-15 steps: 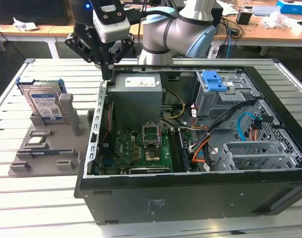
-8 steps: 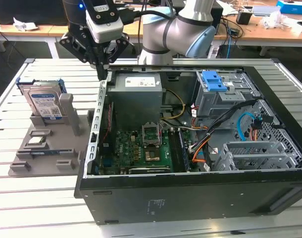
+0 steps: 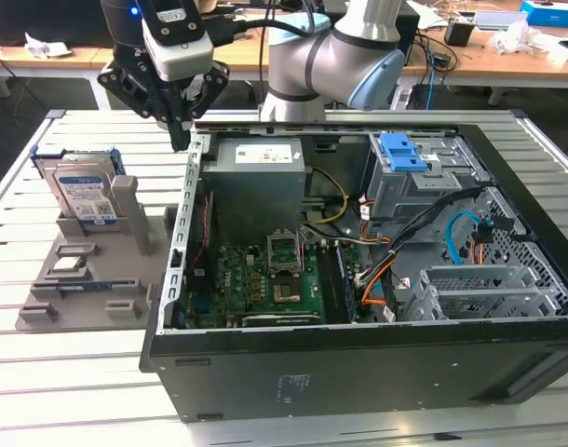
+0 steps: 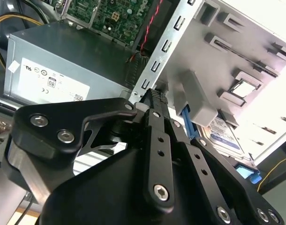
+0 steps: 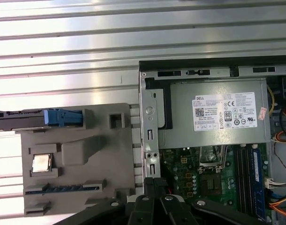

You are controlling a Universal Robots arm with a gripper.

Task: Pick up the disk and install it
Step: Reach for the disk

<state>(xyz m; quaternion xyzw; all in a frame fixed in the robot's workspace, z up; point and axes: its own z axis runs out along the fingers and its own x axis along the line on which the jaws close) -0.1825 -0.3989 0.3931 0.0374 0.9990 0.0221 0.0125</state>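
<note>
The disk (image 3: 84, 196) stands on edge in a grey holder (image 3: 88, 298) at the exterior view's left, beside the open computer case (image 3: 358, 363). It is silver with a blue-and-white label and a blue frame. My gripper (image 3: 180, 138) hangs shut and empty above the case's left wall, to the right of the disk and higher than it. In the second wrist view the shut gripper (image 4: 154, 96) points at the case wall, with the disk (image 4: 226, 132) beyond a grey post. The first wrist view has the disk (image 5: 37, 118) edge-on and the gripper (image 5: 154, 182) over the case edge.
Inside the case lie a grey power supply (image 3: 256, 172), a green motherboard (image 3: 265, 279) and a metal drive cage (image 3: 424, 182) with a blue latch (image 3: 402, 152). A small square chip (image 3: 68, 267) sits in the holder. The arm's base (image 3: 335, 56) stands behind the case.
</note>
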